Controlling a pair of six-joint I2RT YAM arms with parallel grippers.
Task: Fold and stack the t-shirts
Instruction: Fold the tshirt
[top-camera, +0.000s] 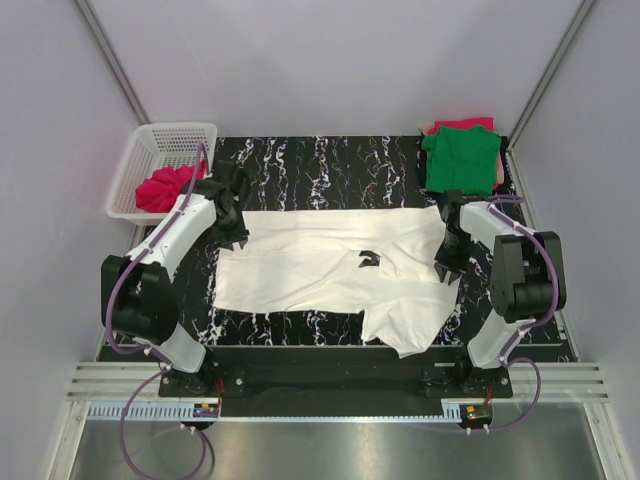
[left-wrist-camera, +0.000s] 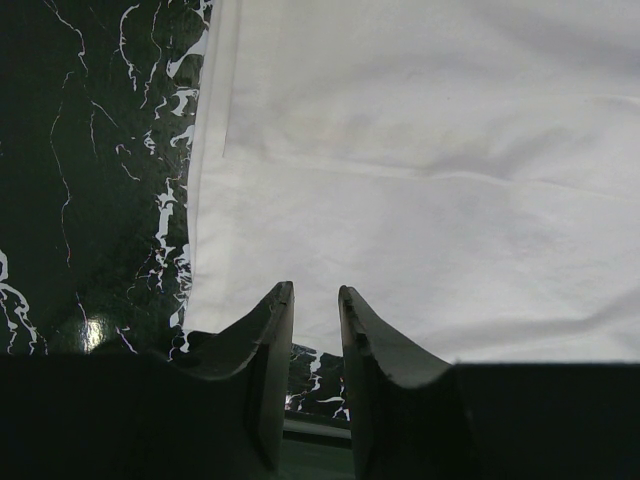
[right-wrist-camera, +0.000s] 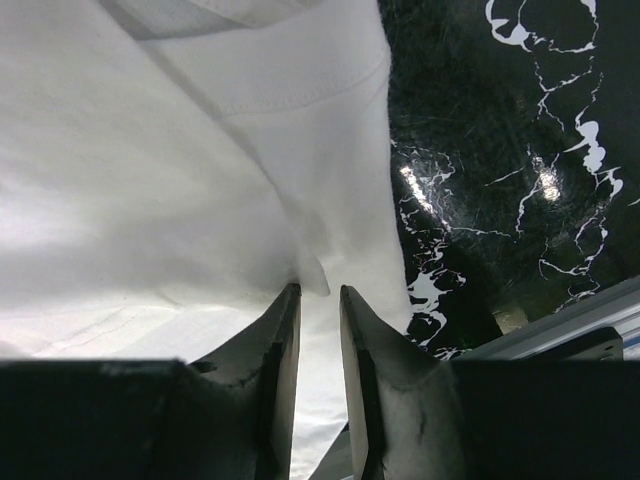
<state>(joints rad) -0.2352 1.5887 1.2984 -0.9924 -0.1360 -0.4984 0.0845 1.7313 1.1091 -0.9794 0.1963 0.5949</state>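
Observation:
A white t-shirt (top-camera: 320, 265) lies spread and partly folded across the black marble table (top-camera: 320, 160), with one flap trailing toward the front right. My left gripper (top-camera: 238, 238) hovers at its back left edge. In the left wrist view the jaws (left-wrist-camera: 315, 290) stand slightly apart with white cloth showing between their tips, and the shirt (left-wrist-camera: 420, 180) lies just past the tips. My right gripper (top-camera: 448, 270) is at the shirt's right edge. Its jaws (right-wrist-camera: 318, 288) are slightly apart over the white cloth (right-wrist-camera: 150, 180), and a small pinched ridge sits at the tips. A folded green t-shirt (top-camera: 460, 160) rests on a pinkish-red one (top-camera: 465, 125) at the back right.
A white plastic basket (top-camera: 140, 165) at the back left holds a crumpled red garment (top-camera: 165, 188). Bare marble (left-wrist-camera: 90, 200) shows left of the shirt and at its right (right-wrist-camera: 500, 150). A metal rail (right-wrist-camera: 580, 320) borders the table's right side. White walls enclose the cell.

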